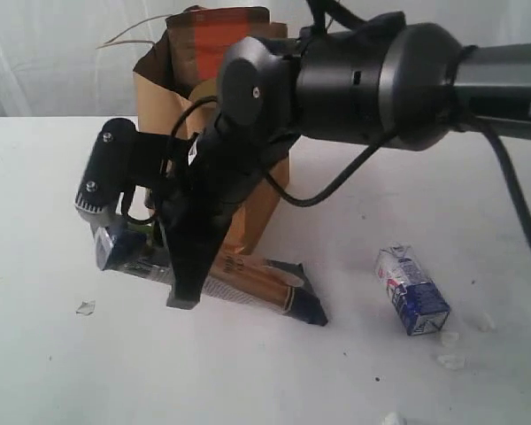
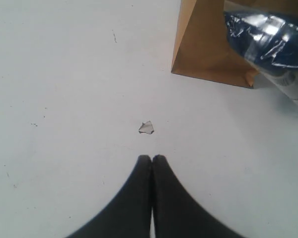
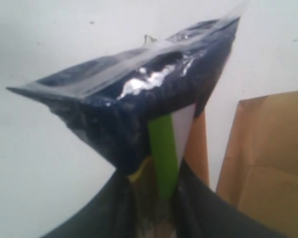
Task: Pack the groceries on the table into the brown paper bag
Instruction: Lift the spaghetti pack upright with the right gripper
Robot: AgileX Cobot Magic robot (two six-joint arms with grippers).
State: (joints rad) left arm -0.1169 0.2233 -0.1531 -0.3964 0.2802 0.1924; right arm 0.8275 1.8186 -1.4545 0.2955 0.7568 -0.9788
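The right gripper has its jaws closed on the blue end of the packet, with the film pinched between them. The rest of the packet slants down from those raised jaws toward the tabletop. The bag stands just beside and behind them. The left gripper has its jaws pressed together on nothing, with a crumb just ahead of them. The carton lies well apart from both pairs of jaws, not yet packed.

The worry is a hold on one end only. Held like this, the long packet would likely sag or swing. It could slip out of the slick film, or catch the bag's rim and tip it, the bag being so near.

The arm hides most of the bag's front and mouth, so room inside cannot be judged. The packet covers the right jaws' tips, so how deep they bite is unclear. The left gripper does not show in the exterior view.
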